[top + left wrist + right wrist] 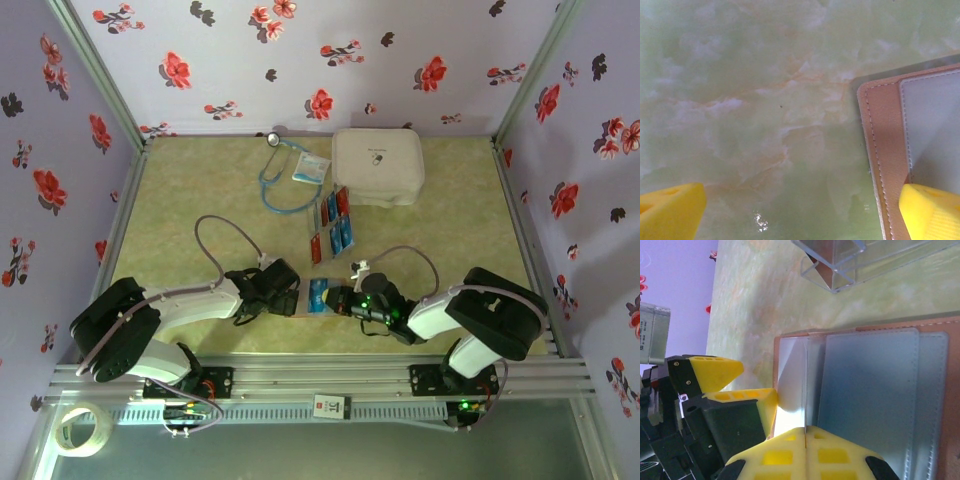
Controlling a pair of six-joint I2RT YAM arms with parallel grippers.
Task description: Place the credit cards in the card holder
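Holder (885, 150): on table (200, 190), near centre, between left gripper (290, 299) and right gripper (338, 300).
Card (320, 295): in right gripper's fingers, over holder.
Tray (850, 275) holding cards (338, 228): just beyond holder.
Case (377, 165): far, right of tray.
Packet (311, 168), stethoscope (264, 183): far, left of case.
Tape roll (60, 435): off table, near left.

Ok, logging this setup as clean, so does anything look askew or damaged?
Nothing looks spilled or damaged. Only the clear tray holding the credit cards sits diagonal to the table edge. The card holder lies open and flat.

Clear tray (850, 275) blocks behind card holder (885, 150); L table (190, 200) free
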